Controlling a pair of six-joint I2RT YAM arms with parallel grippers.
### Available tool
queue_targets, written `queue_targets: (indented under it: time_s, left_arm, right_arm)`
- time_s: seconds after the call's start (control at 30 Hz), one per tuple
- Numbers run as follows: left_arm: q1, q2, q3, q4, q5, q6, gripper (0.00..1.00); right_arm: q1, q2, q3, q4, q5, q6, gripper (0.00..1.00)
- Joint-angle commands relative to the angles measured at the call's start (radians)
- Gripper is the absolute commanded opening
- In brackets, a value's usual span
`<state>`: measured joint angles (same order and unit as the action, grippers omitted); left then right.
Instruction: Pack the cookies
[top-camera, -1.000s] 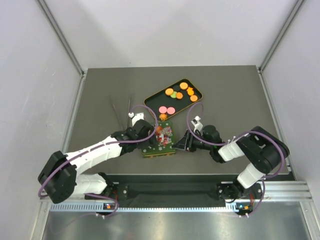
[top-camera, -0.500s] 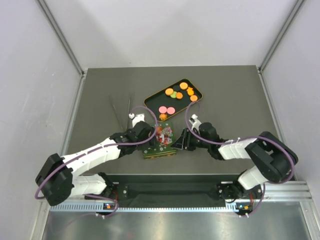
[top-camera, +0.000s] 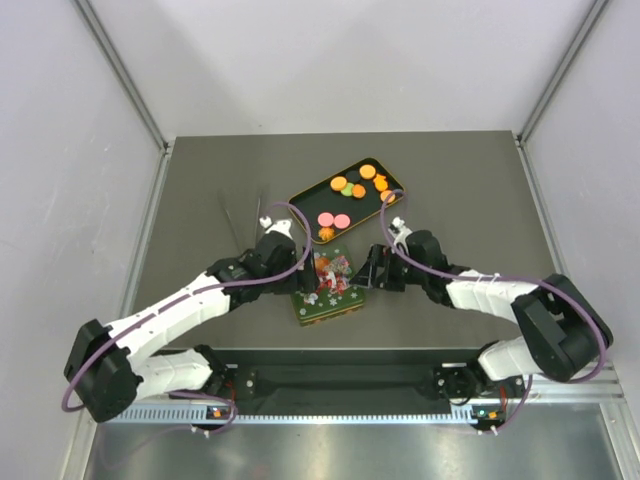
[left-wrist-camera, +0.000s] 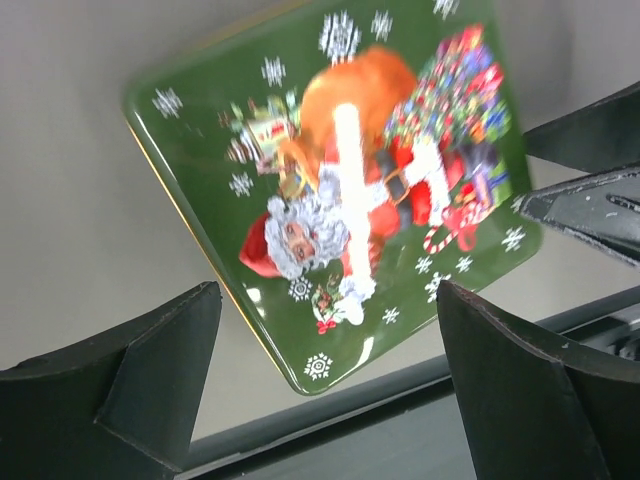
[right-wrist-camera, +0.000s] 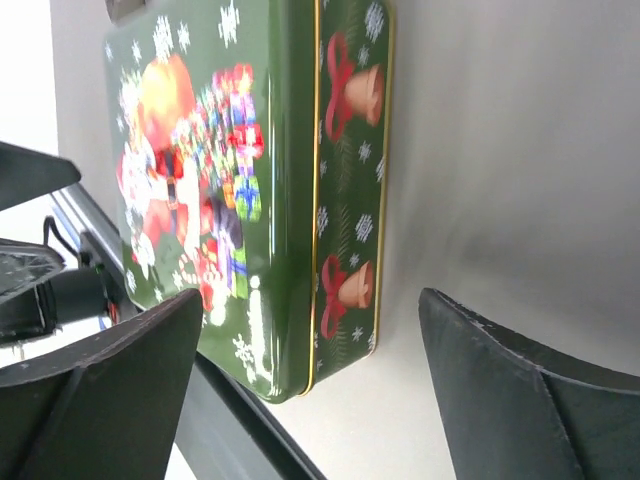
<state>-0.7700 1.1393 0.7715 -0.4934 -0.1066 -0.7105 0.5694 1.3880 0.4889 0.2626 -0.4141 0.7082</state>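
The cookies (top-camera: 352, 185), mostly orange with a green one and two pink ones (top-camera: 333, 219), lie on a dark gold-rimmed tray (top-camera: 296, 198) at mid-table. A closed green tin (top-camera: 330, 288) with a Santa lid rests flat near the table's front edge. My left gripper (top-camera: 303, 262) hovers at its left rear, open; in the left wrist view the lid (left-wrist-camera: 340, 190) lies beyond the open left gripper (left-wrist-camera: 328, 300). My right gripper (top-camera: 372, 270) stands open at the tin's right side; the right wrist view shows the tin's side wall (right-wrist-camera: 350, 170) beyond the right gripper (right-wrist-camera: 310, 300), untouched.
Two thin dark sticks (top-camera: 240, 218) lie on the table left of the tray. One orange piece (top-camera: 325, 234) sits inside the tray's near corner. The table's front edge (left-wrist-camera: 400, 370) runs just past the tin's near corner.
My right gripper has opened wide beside the tin, and the left has opened a little more. The tin has turned slightly and slid right. My right gripper has shifted slightly towards the back.
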Motion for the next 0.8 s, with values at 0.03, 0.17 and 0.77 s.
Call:
queue_targets:
  time_s: [0.03,0.17,0.77]
  left_arm:
    - [0.04,-0.042,0.054,-0.01,0.016,0.051,0.94]
    - [0.136,-0.067,0.089,-0.016,0.05,0.095,0.93]
    - [0.305,-0.088,0.232,0.064,0.202,0.215,0.93]
  right_arm:
    - [-0.061,-0.07,0.074,-0.06,-0.037,-0.062,0.93]
    - [-0.135,-0.113,0.112,-0.102,-0.054,-0.085,1.0]
    - [-0.336,-0.267,0.375,-0.356,0.093,-0.203,1.0]
